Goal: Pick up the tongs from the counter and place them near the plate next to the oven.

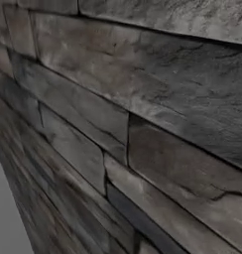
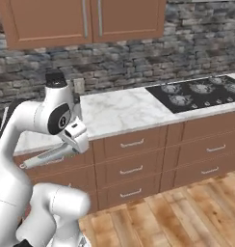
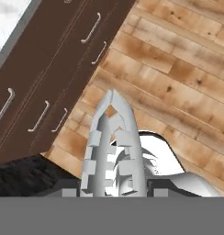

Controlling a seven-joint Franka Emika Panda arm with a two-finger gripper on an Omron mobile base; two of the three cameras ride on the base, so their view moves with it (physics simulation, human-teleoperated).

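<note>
Two thin silvery arms of the tongs (image 3: 111, 142) run straight out from the pincer (image 3: 112, 192), long axis in line with it, joined end farthest away over the wood floor (image 3: 178, 69); it appears clamped on them, though its tips are hidden. In the right base view they hang beside the bench (image 2: 119, 111), which lies just to their side

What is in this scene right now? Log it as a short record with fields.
gripper: shut on the tongs
tongs: held in the air, off the counter, joined end pointing away from the hand
below the tongs: wood floor
counter: white marble, with a black cooktop at its right
under the counter: brown drawers
behind the counter: stone wall
</note>
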